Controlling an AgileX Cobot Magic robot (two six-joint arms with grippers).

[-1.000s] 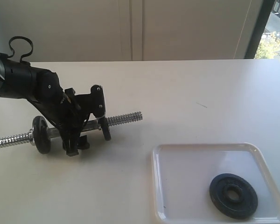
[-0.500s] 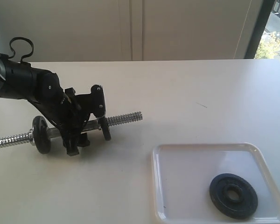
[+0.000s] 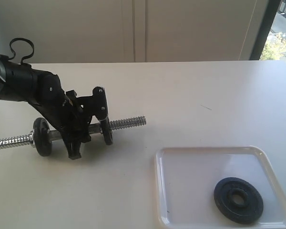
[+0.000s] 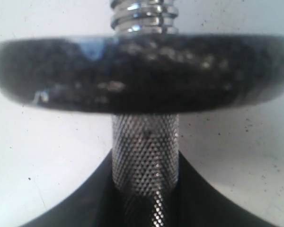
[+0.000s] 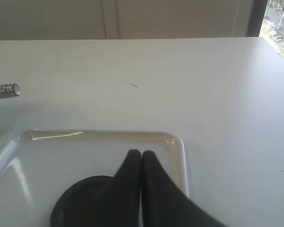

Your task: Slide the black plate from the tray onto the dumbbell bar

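The dumbbell bar [image 3: 126,123] lies on the white table at the left, with a black disc [image 3: 42,137] near one threaded end and another [image 3: 107,131] near the other. My left gripper [image 3: 76,148] reaches down between the two discs. In the left wrist view its black fingers [image 4: 92,203] press both sides of the knurled bar [image 4: 145,156], just below a disc [image 4: 142,71]. The black plate [image 3: 224,198] lies flat in the white tray [image 3: 205,150] at the front right. My right gripper [image 5: 141,153] hangs shut and empty out of the outside camera's view.
The bar's threaded end [image 5: 4,90] shows at the edge of the right wrist view. A pale wall runs behind the table, and a window [image 3: 281,33] stands at the back right. Bare tabletop [image 3: 190,100] lies between bar and tray.
My left gripper's fingers have drawn together round the bar's middle, and the bar has shifted slightly. The plate, the tray and the right gripper have not moved.
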